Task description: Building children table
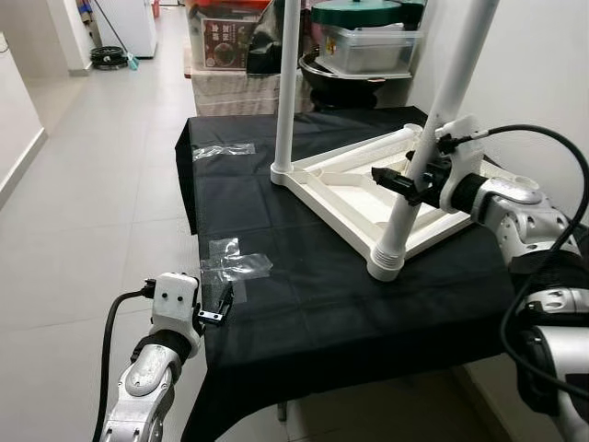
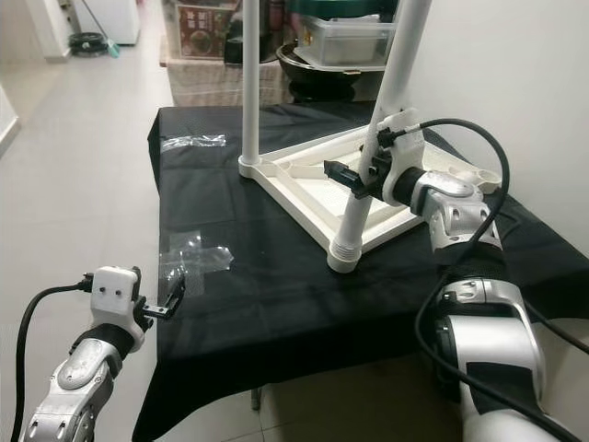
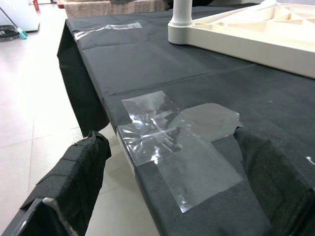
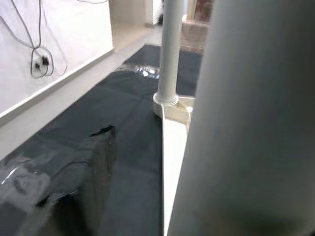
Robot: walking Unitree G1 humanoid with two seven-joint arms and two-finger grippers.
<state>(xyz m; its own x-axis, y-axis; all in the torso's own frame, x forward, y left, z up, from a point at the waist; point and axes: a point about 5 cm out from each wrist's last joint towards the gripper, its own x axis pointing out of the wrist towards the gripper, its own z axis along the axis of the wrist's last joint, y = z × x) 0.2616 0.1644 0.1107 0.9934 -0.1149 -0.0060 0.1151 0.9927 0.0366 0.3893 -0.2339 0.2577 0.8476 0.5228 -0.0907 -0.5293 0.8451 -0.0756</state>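
While the white children's table top [image 1: 368,180] lies upside down on the black-draped table [image 1: 304,295], we see our right gripper [image 1: 409,181] with its fingers open at the nearer white leg [image 1: 433,138], which stands tilted in its corner socket. A second leg [image 1: 285,87] rises upright from the far corner. Our left gripper [image 1: 219,308] hovers at the table's near left edge, fingers [image 3: 74,172] apart, just beside a patch of clear tape [image 3: 172,147] stuck to the cloth.
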